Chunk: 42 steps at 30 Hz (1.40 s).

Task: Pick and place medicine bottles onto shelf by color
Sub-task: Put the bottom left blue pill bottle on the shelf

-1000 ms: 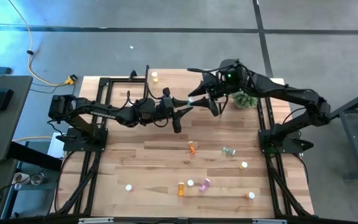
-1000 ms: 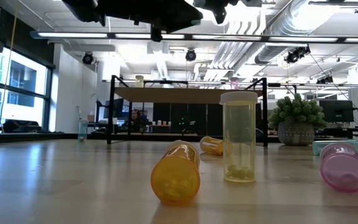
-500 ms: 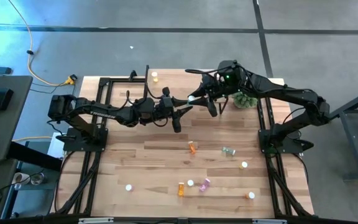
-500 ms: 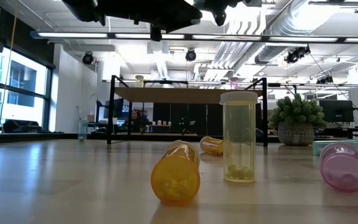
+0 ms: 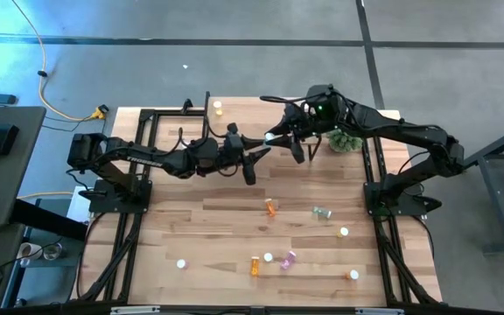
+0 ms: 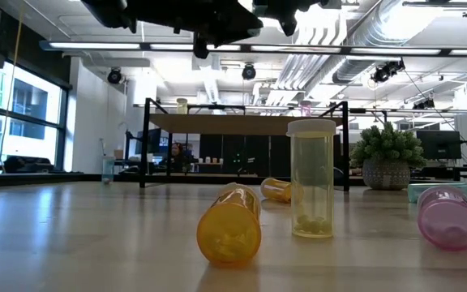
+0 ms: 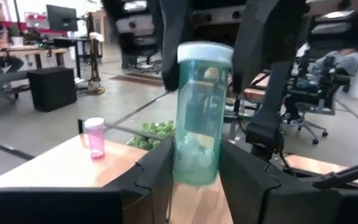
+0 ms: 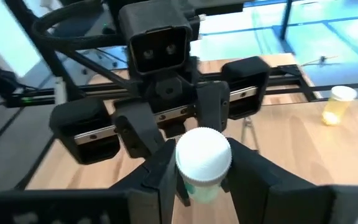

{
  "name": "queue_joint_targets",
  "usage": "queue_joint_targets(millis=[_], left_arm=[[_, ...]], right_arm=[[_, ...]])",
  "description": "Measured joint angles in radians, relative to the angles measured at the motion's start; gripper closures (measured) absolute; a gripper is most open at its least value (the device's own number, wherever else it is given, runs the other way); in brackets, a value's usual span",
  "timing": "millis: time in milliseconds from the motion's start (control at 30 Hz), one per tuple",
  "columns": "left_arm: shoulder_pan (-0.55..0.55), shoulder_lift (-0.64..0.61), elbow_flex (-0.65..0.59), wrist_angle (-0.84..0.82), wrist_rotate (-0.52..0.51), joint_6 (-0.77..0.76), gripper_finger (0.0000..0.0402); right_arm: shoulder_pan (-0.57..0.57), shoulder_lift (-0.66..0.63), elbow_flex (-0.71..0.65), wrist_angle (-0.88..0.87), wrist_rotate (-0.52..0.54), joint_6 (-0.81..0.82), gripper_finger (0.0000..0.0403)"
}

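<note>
Left wrist view shows both grippers clamping 1 translucent green white-capped bottle [image 7: 199, 112]; I should release the left gripper [image 7: 194, 177] only once the right gripper [image 8: 201, 180] holds firmly.

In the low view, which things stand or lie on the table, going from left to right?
Orange bottle lying on its side → upright yellow bottle → potted green plant → pink bottle lying on its side.
</note>
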Motion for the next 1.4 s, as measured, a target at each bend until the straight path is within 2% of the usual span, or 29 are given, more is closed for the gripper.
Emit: queue_joint_targets(millis=[133, 333, 500, 867, 1067, 1233, 1400], left_arm=[[0.001, 0.000, 0.000, -0.021, -0.011, -0.042, 0.0252], [0.026, -0.018, 0.000, -0.038, -0.031, -0.077, 0.0220], [0.048, -0.065, 0.000, -0.064, -0.029, -0.066, 0.0218], [0.106, -0.208, 0.000, -0.086, -0.044, 0.055, 0.0217], [0.125, -0.287, 0.000, -0.095, -0.124, 0.076, 0.0218], [0.126, -0.335, 0.000, -0.133, -0.139, 0.106, 0.0218], [0.126, -0.358, 0.000, -0.159, -0.139, 0.121, 0.0218]], right_arm=[[-0.009, 0.000, 0.000, 0.000, 0.062, -0.007, 0.0296], [-0.073, 0.000, 0.000, 0.002, 0.092, -0.011, 0.0296], [-0.142, -0.012, 0.000, 0.003, 0.158, -0.036, 0.0295], [-0.277, -0.013, 0.000, 0.029, 0.195, -0.063, 0.0295], [-0.286, 0.032, -0.067, 0.085, 0.234, -0.032, 0.0295], [-0.273, 0.079, -0.122, 0.192, 0.284, -0.002, 0.0295], [-0.269, 0.126, -0.122, 0.191, 0.292, -0.009, 0.0295]])
